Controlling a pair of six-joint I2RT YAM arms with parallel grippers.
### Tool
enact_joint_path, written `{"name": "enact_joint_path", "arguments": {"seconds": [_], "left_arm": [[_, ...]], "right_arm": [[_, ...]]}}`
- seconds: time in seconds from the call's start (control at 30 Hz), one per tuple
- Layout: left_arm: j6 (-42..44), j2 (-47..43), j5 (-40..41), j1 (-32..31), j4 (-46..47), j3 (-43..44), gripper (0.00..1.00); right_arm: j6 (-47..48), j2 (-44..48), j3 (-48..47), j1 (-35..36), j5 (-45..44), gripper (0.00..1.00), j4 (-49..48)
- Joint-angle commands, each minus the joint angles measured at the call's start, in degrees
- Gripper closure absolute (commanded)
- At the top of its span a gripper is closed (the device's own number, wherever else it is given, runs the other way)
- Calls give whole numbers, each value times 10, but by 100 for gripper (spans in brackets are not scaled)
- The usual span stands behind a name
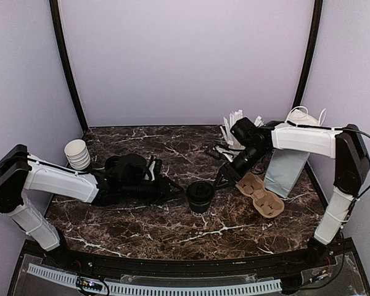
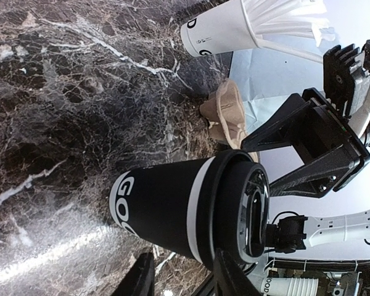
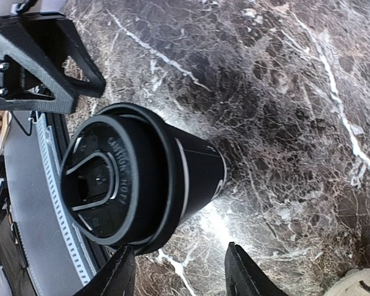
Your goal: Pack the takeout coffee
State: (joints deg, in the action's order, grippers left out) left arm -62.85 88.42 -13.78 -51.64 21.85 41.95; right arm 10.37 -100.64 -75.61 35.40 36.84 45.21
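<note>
Takeout coffee (image 1: 199, 196) stands upright between the left gripper (image 1: 176, 185) and the right gripper (image 1: 222, 180), just past their tips. Both have their jaws apart, clear of the cup. Behind the right gripper sit a cardboard cup carrier (image 1: 260, 195) and a pale blue-grey bag (image 1: 285, 168). Dark marbled counter (image 1: 142, 225), pale lilac walls (image 1: 185, 61).

On your marble table (image 1: 142, 225), stacked white cups (image 1: 78, 154) sit far left. At right, a cardboard carrier (image 1: 262, 196) lies just beside a pale blue-grey bag (image 1: 287, 169), with white sticks (image 1: 233, 125) behind.
</note>
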Motion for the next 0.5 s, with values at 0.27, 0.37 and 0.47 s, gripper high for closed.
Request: {"name": "enact_joint_path", "arguments": {"seconds": [0.27, 0.37, 0.47], "left_arm": [[-23, 45, -38, -3, 65, 21, 67], [-26, 52, -42, -3, 72, 20, 67], [-26, 58, -42, -3, 74, 21, 68]], "right_arm": [[2, -3, 4, 0, 43, 46, -4], [3, -13, 4, 1, 46, 46, -5], [3, -19, 5, 3, 46, 46, -5]]}}
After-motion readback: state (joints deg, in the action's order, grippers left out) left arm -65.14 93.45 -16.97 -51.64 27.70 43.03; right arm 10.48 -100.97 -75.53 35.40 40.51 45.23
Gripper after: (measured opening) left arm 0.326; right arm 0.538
